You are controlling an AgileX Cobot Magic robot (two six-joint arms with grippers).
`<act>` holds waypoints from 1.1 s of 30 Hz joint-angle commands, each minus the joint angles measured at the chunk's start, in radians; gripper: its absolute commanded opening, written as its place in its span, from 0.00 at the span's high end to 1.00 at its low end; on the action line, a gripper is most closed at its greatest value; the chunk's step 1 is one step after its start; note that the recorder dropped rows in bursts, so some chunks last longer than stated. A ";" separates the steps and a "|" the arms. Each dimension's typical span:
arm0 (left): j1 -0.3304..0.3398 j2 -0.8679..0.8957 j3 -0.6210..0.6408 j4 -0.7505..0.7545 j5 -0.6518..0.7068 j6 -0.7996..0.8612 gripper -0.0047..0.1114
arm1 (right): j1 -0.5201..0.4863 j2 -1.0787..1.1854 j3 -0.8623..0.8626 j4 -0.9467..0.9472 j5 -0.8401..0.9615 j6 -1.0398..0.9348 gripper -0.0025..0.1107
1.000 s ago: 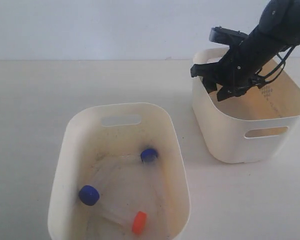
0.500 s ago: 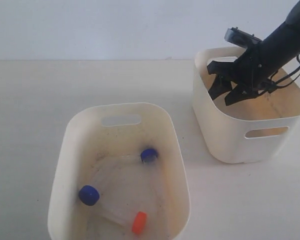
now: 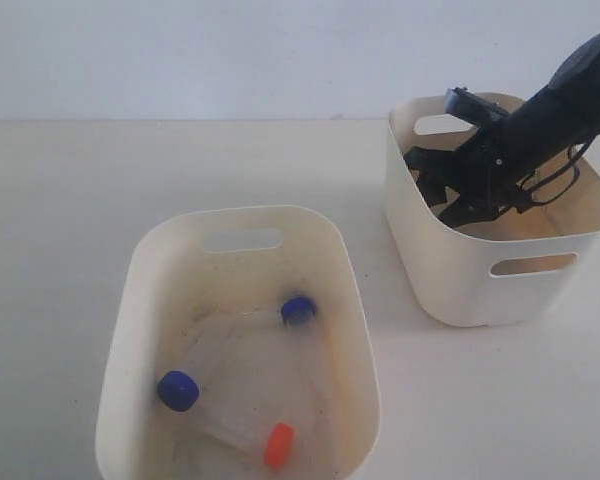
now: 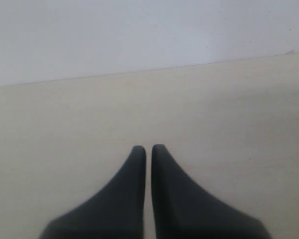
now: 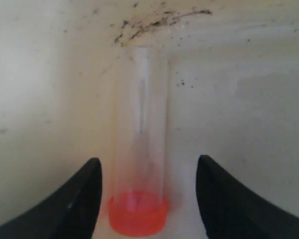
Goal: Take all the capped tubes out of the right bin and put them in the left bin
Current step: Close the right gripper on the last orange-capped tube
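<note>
While your right end effector [image 5: 148,164] sits inside the smooth cream right bin [image 3: 450,285], its black tapered jaws stand apart, flanking a clear cylindrical tube [image 5: 139,124] with an orange-red cap [image 5: 138,215] lying on the floor. Three other capped tubes [image 3: 178,390] lie in the speckled left bin [image 3: 130,320]. Your left end effector [image 4: 148,149] is pinched closed over the matte worktop [image 4: 229,109].

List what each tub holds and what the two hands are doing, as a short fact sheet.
Left tub: blue-capped tube, second blue-capped tube, orange-capped tube
Right tub: lone orange-capped tube lying on its floor
Right hand: inside that tub, open, astride the lone tube
Left hand: closed, over bare table
</note>
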State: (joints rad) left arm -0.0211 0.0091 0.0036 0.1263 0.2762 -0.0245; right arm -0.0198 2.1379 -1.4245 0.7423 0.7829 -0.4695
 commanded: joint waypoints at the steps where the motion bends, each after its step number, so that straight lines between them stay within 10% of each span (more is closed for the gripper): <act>1: 0.001 -0.002 -0.004 -0.007 -0.015 -0.012 0.92 | 0.004 0.015 -0.005 0.008 -0.035 -0.029 0.37; 16: 0.001 -0.002 -0.004 -0.007 -0.015 -0.012 0.92 | 0.075 0.066 -0.005 -0.141 -0.150 0.065 0.37; 33: 0.001 -0.002 -0.004 -0.007 -0.015 -0.012 0.92 | 0.077 0.050 -0.005 -0.321 -0.189 0.240 0.86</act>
State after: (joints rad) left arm -0.0211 0.0091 0.0036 0.1263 0.2762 -0.0245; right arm 0.0683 2.1760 -1.4455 0.5402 0.6054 -0.2261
